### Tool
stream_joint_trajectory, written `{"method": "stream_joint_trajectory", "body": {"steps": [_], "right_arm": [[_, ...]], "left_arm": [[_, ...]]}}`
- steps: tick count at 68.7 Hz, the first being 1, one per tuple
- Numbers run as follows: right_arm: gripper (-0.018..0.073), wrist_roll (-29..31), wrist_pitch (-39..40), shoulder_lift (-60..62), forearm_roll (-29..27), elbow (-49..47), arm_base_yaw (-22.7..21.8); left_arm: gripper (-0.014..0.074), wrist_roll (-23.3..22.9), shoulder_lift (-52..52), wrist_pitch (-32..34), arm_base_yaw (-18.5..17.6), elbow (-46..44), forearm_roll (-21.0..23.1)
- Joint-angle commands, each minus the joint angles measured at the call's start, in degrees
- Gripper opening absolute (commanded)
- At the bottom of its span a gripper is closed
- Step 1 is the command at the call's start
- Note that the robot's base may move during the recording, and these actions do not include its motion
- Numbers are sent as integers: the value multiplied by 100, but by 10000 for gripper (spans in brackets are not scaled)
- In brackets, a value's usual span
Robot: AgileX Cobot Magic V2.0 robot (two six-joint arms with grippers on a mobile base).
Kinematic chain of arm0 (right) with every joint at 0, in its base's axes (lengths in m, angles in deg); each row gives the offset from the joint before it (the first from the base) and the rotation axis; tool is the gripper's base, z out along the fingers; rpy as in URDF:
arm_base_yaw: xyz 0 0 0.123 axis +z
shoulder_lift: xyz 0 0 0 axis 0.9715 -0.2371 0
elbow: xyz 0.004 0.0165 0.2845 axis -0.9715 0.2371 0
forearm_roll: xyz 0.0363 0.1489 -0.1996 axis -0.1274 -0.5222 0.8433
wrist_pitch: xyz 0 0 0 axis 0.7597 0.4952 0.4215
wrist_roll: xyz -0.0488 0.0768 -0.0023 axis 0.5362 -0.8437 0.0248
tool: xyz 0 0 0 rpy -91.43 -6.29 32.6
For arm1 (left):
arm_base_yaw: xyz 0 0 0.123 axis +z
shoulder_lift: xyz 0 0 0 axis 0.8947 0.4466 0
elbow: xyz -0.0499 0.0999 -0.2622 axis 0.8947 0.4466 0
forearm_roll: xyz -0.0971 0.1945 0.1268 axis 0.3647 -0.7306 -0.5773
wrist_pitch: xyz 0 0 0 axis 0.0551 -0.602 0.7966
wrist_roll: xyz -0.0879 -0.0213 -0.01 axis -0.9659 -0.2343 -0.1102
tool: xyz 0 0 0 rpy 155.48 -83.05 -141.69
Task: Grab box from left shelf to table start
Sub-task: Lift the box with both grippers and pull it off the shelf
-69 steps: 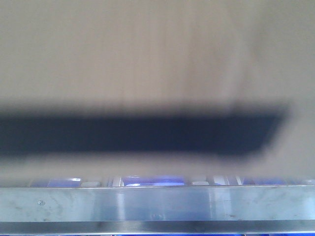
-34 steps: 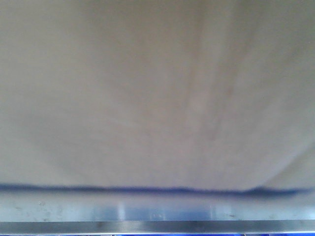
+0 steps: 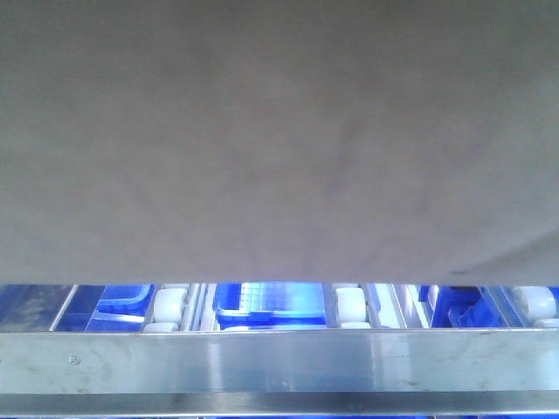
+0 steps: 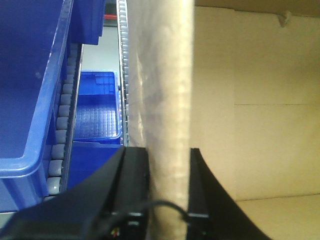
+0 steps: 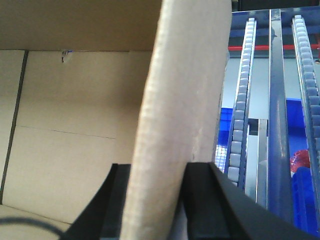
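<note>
**Front view.** Three blue plastic bins show in the narrow strip low in the picture. The middle bin (image 3: 262, 305) has a pale gridded floor and a raised rim. The left-hand bin (image 3: 122, 305) and the darker right-hand bin (image 3: 463, 312) flank it, and each is only partly seen.

**Left wrist view.** A large blue bin (image 4: 30, 100) fills the left edge, with its rim towards the camera. Beyond it lies a gridded bin (image 4: 97, 107), also blue. A red stripe (image 4: 111, 17) crosses the background at the top.

**Right wrist view.** A distant bin (image 5: 226, 125), blue, shows in the background. At the right edge a blurred red object (image 5: 301, 159) sits above a corner bin (image 5: 306, 200). A red band (image 5: 262, 48) runs across the far wall.
</note>
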Motion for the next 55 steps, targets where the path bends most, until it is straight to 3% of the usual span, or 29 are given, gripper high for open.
{"method": "stream_joint_trajectory", "body": {"steps": [1, 55], "right_arm": [[58, 42, 806, -105, -70, -170, -13], [58, 42, 785, -105, -70, -170, -13]], "left_arm": [[-92, -16, 64, 939, -36, -202, 267], [-92, -16, 64, 939, -36, -202, 267]]}}
